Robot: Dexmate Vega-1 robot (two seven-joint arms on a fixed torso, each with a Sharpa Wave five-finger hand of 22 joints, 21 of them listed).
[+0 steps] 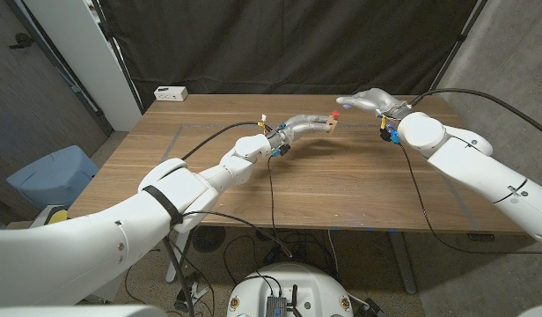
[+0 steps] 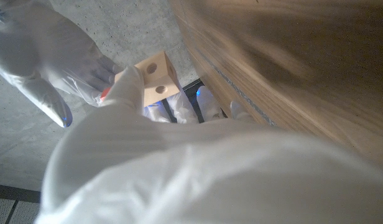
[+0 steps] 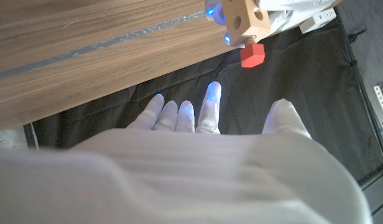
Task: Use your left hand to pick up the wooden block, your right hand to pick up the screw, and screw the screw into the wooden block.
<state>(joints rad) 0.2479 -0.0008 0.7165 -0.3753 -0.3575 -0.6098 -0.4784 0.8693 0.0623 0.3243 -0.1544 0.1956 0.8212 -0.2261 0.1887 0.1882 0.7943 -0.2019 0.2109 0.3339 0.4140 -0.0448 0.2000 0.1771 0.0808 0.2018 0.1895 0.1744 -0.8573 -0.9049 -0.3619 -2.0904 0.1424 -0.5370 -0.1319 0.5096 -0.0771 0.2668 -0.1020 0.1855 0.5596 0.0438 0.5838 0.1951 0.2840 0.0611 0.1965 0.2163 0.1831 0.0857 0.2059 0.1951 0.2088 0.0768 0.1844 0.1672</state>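
Wooden counter [image 1: 324,189], broad and bare in the middle, with a white power strip [image 1: 171,92] at the far left corner. Above the far half, left robot hand [image 1: 308,125] raised off the surface, fingers wrapped round the wooden block [image 1: 331,123]; same block seen in the left wrist view [image 2: 158,79] as a pale cube with round holes in its faces, clamped at the fingertips. Right robot hand [image 1: 366,100] just beyond, also lifted clear of the counter, fingers stretched out straight and spread, holding nothing; in the right wrist view [image 3: 204,118] thumb held apart from the rest, tips near but not touching. Red-headed screw [image 1: 339,114] seated in the block [image 3: 246,17], red cap [image 3: 252,55] sticking out from one face, pointing toward the empty right robot hand.
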